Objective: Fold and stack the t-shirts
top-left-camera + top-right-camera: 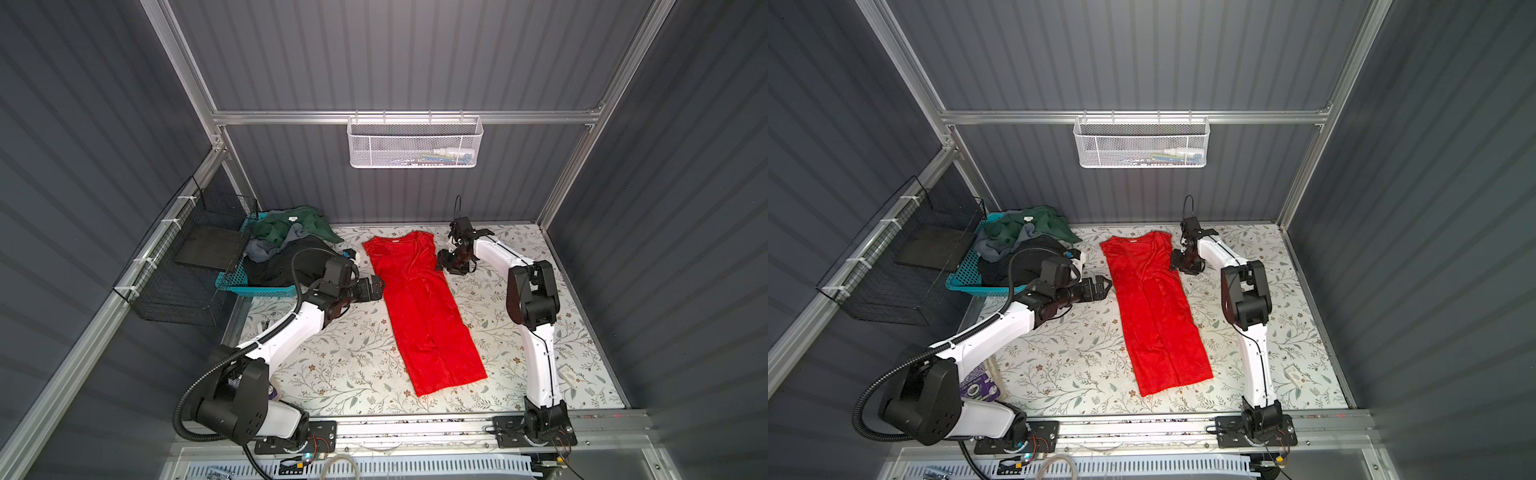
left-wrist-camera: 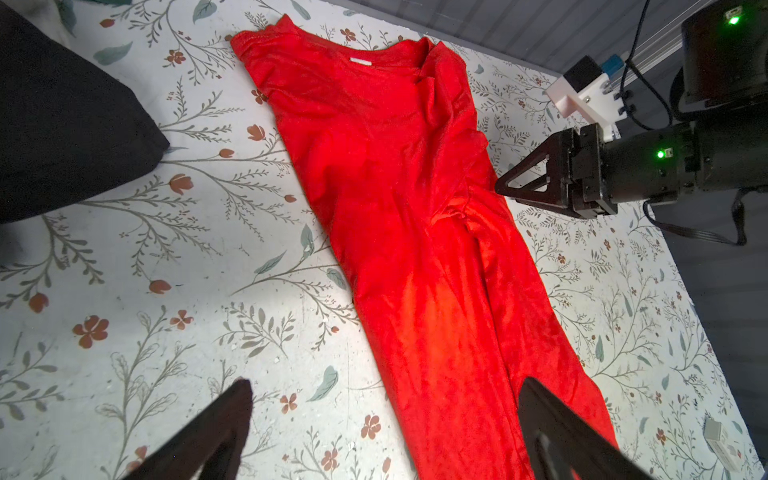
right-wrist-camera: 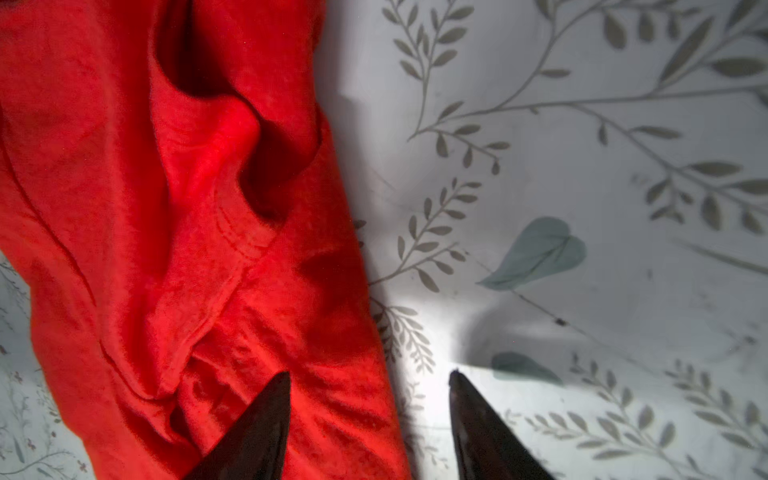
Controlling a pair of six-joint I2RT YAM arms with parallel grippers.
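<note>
Red shirt (image 1: 419,307) lay lengthwise on table (image 1: 332,365), narrow strip, sides already folded in. Right gripper (image 3: 370,376) half open, straddling the shirt's edge, nothing pinched (close call). Left gripper (image 1: 1105,285) gaped wide, empty, just beside opposite edge. Next, likely: both pinch collar end, fold toward hem.

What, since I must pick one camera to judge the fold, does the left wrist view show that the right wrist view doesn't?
Only the left wrist view: most of the red t-shirt, its white collar label, black cloth, the open left gripper, and the right gripper seen from outside at the shirt's edge.
Only the right wrist view: a bunched stitched hem close up, and the right gripper's fingertips apart, one over red cloth, one over the floral table cover.
Both: the red t-shirt and that table cover.
</note>
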